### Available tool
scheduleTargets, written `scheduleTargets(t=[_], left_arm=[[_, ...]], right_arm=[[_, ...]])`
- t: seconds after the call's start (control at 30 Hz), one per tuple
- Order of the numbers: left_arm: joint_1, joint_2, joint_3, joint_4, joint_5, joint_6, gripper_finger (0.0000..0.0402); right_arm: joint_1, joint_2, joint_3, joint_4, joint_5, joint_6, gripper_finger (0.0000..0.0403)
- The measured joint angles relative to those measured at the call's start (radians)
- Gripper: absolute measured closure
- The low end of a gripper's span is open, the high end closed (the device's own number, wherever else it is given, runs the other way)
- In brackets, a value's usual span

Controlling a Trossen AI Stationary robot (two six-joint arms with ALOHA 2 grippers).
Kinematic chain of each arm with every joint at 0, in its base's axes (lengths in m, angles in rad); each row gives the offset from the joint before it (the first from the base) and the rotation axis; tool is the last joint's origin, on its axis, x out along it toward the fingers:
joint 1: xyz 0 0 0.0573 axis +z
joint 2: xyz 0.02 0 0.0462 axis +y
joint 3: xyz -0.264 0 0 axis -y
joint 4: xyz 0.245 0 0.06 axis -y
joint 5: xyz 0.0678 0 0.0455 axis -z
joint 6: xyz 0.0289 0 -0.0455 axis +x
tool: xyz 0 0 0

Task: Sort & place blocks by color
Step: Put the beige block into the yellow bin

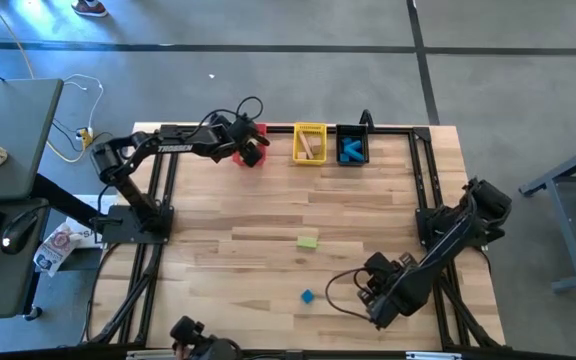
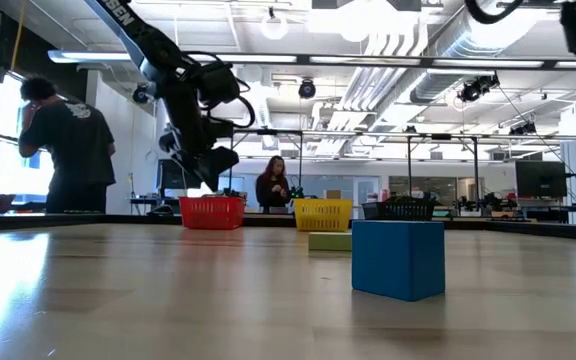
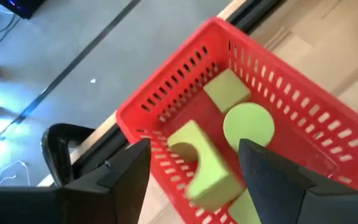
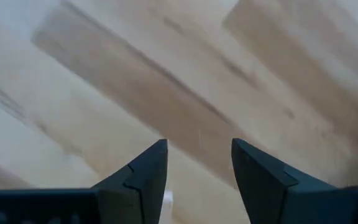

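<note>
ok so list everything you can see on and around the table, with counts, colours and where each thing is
red bin: one, far edge, under the left gripper
green blocks: at least three, light green, in the red bin
yellow bin: one, far edge, holds tan blocks
black bin: one, far edge, holds blue blocks
green block: one, mid table
blue block: one, near edge
people: two, in the room behind
left gripper: open, over the red bin
right gripper: open, empty, over bare table near the right corner

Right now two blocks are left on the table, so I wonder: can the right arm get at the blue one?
Probably yes: the right gripper hangs open beside the blue block, nothing between them.
</note>
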Motion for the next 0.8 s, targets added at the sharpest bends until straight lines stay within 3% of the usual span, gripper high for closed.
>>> scheduleTargets(t=[0.17, 0.3, 0.8], left_arm=[[-0.003, -0.057, 0.0, -0.032, 0.017, 0.0, 0.0173], [-0.017, -0.121, 0.0, -0.061, 0.054, 0.0, 0.0173], [-0.147, -0.361, 0.0, -0.147, 0.226, -0.057, 0.0172]], right_arm=[[0.013, 0.0, 0.0, 0.02, -0.133, 0.053, 0.0237], [0.027, 0.0, -0.001, 0.104, -0.181, 0.065, 0.0237], [0.119, 0.018, -0.047, 0.266, -0.184, 0.243, 0.0237]])
